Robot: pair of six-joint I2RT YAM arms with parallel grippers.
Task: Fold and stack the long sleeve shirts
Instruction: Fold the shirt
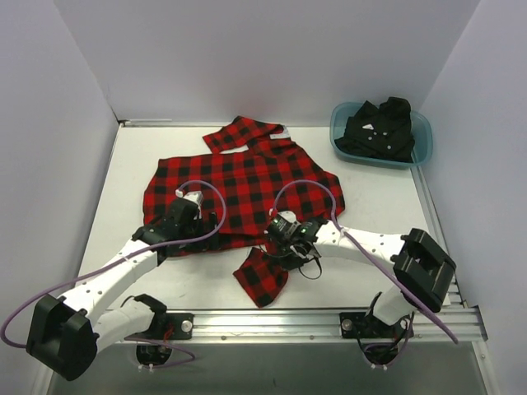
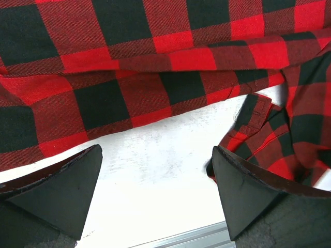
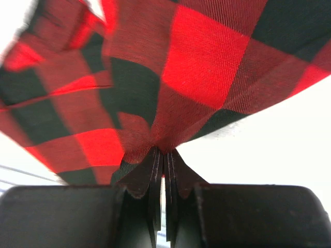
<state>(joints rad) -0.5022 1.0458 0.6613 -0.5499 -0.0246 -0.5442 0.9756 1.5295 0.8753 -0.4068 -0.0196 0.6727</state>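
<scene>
Red flannel shirt (image 1: 247, 185) stretches left to right.

The top camera looks down from above and behind me. Both wrist cameras sit close on the same flannel (image 1: 247, 189).

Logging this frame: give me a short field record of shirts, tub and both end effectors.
flannel shirt: spread open on table, not folded
black shirt: crumpled in teal tub, far right
left end effector: open, at flannel's near hem, holding nothing
right end effector: shut, pinching flannel cloth
stack: not started
</scene>
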